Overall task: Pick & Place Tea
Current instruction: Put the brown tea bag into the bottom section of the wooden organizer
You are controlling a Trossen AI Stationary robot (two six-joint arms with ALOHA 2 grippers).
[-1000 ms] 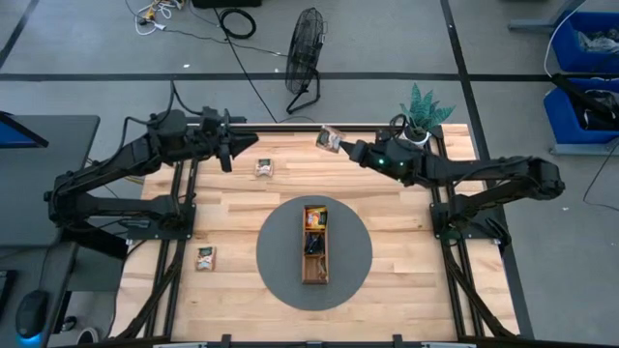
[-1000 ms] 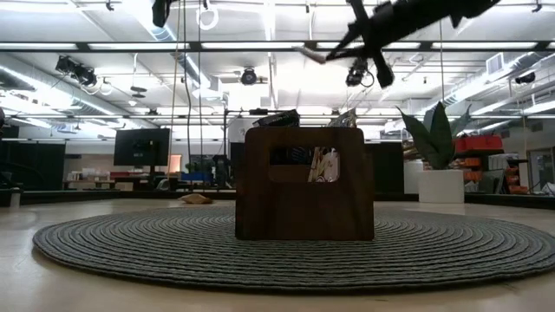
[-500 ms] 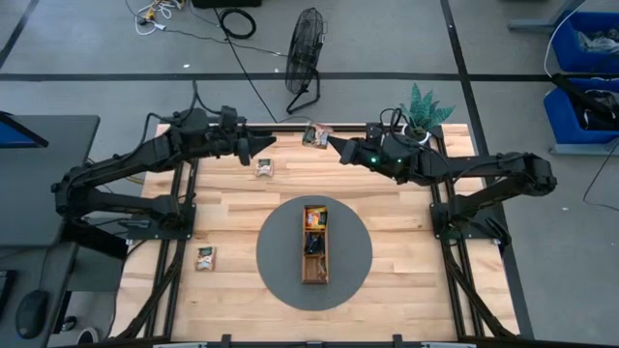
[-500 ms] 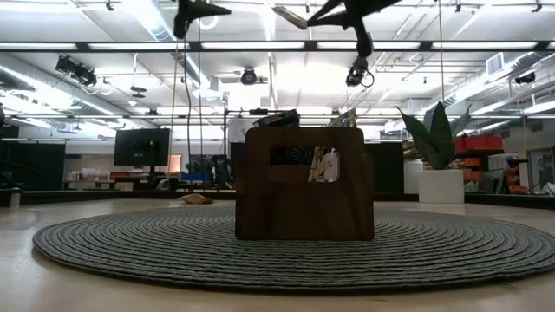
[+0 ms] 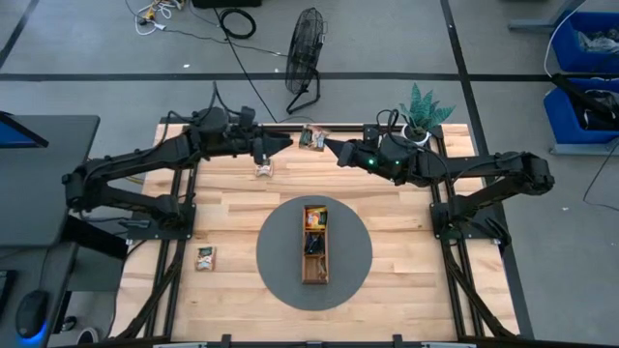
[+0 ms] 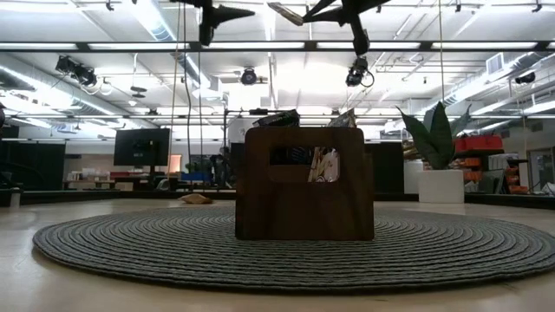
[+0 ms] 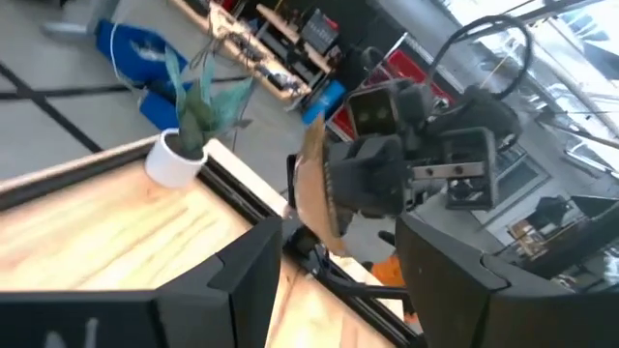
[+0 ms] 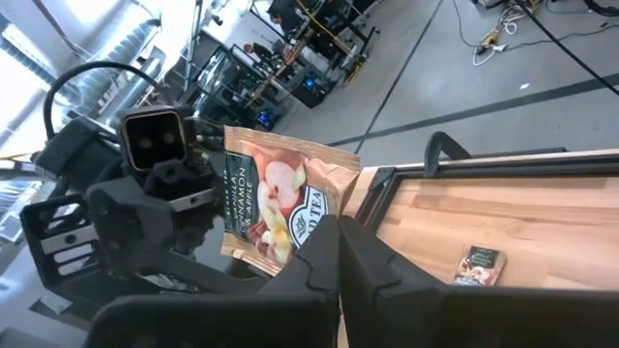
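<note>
In the low view the wooden tray (image 6: 303, 183) on the round woven mat (image 6: 130, 247) fills the foreground, its wall hiding most of what it holds; only a pale sachet corner shows through the handle slot. From above, the tray (image 5: 315, 244) holds a few sachets in its far compartments, too small to read. One loose tea sachet (image 5: 205, 257) lies on the worktop (image 5: 406, 232) near the left front, another (image 5: 264, 167) toward the far edge. Beyond that, above the worktop's far rim, the right gripper (image 5: 327, 146) has its jaws pinched on a tea sachet (image 5: 310, 137) (apples pictured, "CINNAMON APPLE" and "TEA" legible on it (image 8: 274, 201) in the right wrist view). The left gripper (image 5: 282, 141) faces it just beside, jaws spread and holding nothing.
</note>
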